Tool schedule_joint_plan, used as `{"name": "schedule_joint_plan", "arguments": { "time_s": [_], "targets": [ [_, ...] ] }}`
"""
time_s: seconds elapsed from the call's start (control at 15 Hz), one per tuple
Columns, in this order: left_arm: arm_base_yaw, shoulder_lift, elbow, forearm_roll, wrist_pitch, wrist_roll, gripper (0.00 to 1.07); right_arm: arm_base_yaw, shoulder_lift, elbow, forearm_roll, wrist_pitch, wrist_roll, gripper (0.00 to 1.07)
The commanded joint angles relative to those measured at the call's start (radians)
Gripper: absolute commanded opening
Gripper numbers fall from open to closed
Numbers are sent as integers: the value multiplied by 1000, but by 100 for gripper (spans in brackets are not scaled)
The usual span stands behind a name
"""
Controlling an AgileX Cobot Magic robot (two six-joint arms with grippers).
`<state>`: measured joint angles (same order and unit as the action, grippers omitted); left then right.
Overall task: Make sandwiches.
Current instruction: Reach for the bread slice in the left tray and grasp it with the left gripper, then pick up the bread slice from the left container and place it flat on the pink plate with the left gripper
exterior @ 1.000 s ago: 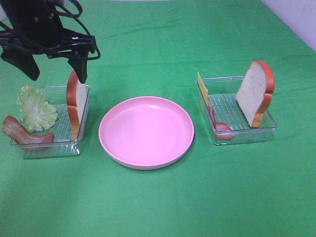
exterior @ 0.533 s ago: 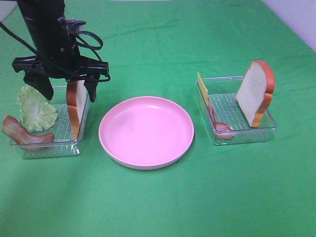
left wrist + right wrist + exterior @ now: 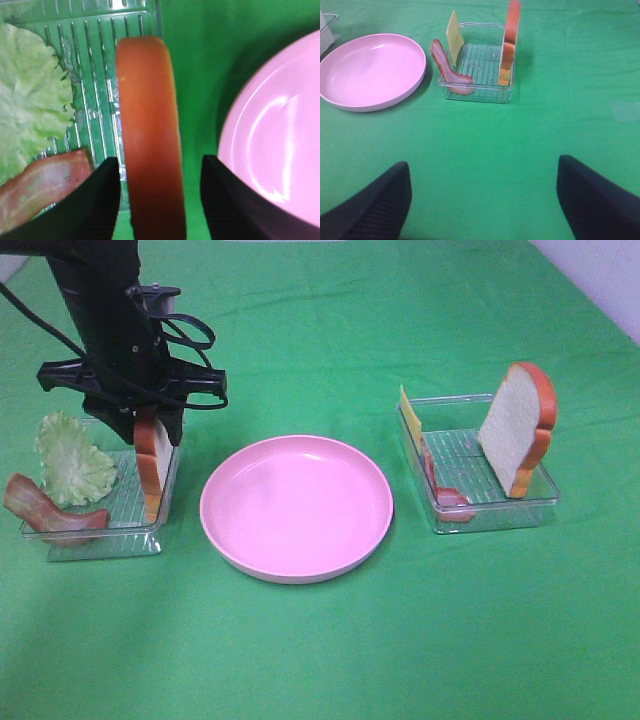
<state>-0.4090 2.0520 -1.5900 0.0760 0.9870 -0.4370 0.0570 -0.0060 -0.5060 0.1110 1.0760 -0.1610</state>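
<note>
A bread slice (image 3: 153,468) with an orange-brown crust (image 3: 150,125) stands on edge in the left clear tray (image 3: 100,541). Beside it lie pale green lettuce (image 3: 72,460) and a bacon strip (image 3: 48,508). My left gripper (image 3: 149,427) is open, its fingers (image 3: 95,200) straddling the top of that slice; the lettuce (image 3: 30,110) and bacon (image 3: 40,185) show beside it. The right tray (image 3: 497,512) holds a second upright bread slice (image 3: 517,427), a yellow cheese slice (image 3: 409,415) and bacon (image 3: 440,487). My right gripper (image 3: 482,200) is open and empty over bare cloth, short of that tray (image 3: 477,92).
A round pink plate (image 3: 296,506) sits between the two trays on the green cloth; it also shows in the left wrist view (image 3: 280,135) and the right wrist view (image 3: 370,70). A pale wall edge (image 3: 610,280) lies at the far right.
My left arm has come down and slightly right over the left tray; its open fingers now sit on either side of the upright bread slice. Nothing else moved.
</note>
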Motion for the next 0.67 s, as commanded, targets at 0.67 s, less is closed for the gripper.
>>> {"name": "schedule_joint_plan", "arguments": {
  "time_s": [0.67],
  "targets": [
    [8, -122, -6, -34, 81, -1, 0, 1, -11, 1, 3, -11, -1, 76]
  ]
}}
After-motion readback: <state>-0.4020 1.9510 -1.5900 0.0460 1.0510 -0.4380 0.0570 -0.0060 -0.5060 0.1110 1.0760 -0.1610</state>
